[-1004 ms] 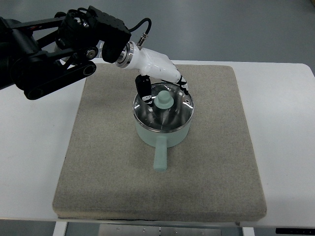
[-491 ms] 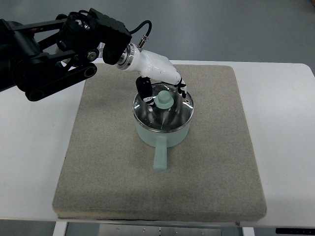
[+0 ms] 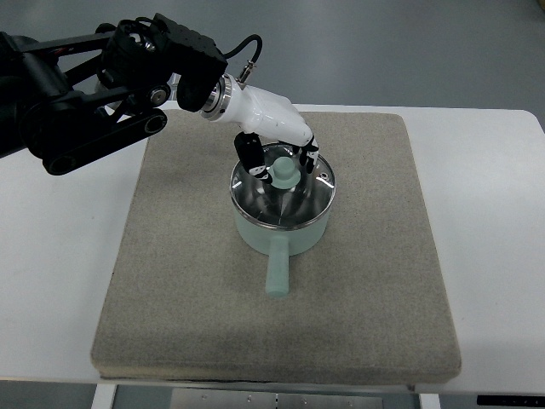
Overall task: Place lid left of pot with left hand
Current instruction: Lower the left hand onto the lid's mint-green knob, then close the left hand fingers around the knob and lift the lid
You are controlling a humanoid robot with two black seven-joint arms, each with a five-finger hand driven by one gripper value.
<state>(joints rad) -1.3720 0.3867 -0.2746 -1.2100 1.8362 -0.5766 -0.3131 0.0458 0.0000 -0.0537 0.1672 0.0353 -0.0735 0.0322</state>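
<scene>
Your left hand (image 3: 277,145) curls loosely around the lid (image 3: 282,192) knob (image 3: 283,174), unclenched; close, then lift off the pot (image 3: 281,232).

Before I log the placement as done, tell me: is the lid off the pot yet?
No, the lid sits on the pot, left hand at its knob.

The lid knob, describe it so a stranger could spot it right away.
A grey mat covers the white table; near its middle sits a mint pot. The knob is the mint stub atop the shiny lid, by the left hand.
</scene>
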